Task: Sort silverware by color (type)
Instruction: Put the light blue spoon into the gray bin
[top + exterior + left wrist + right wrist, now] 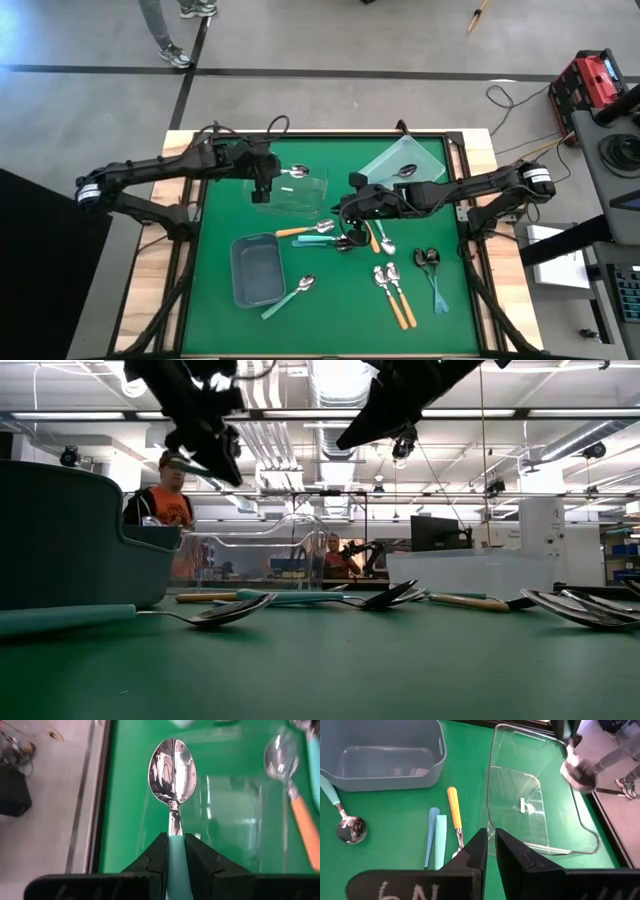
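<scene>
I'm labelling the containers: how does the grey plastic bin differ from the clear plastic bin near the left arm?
The grey plastic bin is opaque; the clear plastic bin is see-through. The grey bin sits nearer the table's front edge, the clear one farther back, under the left gripper, which holds a teal-handled spoon. Both look empty and rectangular.

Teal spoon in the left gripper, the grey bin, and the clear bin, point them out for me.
teal spoon (173, 770): left wrist view, on its shiny bowl.
grey bin (256, 270): high view, on its floor.
clear bin (517, 805): right wrist view, on its floor.
</scene>
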Tool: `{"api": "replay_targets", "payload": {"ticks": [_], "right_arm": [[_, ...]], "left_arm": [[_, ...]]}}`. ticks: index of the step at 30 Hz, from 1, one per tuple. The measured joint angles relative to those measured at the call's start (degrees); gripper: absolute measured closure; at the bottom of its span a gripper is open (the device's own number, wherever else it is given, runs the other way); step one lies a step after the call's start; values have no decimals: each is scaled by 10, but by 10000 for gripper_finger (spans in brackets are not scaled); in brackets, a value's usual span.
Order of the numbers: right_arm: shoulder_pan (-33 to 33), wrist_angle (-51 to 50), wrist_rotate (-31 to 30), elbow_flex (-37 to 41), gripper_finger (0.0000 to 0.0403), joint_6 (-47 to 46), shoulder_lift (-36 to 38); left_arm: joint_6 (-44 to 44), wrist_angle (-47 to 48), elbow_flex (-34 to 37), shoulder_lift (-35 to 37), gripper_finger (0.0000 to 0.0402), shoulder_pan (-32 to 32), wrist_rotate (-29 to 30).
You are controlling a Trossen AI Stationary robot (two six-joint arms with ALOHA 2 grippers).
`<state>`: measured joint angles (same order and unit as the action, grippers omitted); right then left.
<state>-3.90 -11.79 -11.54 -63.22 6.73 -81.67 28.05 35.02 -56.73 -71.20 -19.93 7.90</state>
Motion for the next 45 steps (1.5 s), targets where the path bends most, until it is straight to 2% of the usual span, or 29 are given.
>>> {"api": "replay_targets", "payload": {"ticks": [8,18,34,45], "right_arm": [[6,0,0,0,374,19,0],[9,0,0,8,374,19,0],[9,1,0,9,374,20,-1],[9,1,0,13,374,23,-1]], "left_arm": [[28,12,0,-80,371,-19,0],[30,5,0,-138,371,-37,-15],[26,-36,0,-145,371,-40,-90],[58,-51,0,-145,371,-64,-186]]}}
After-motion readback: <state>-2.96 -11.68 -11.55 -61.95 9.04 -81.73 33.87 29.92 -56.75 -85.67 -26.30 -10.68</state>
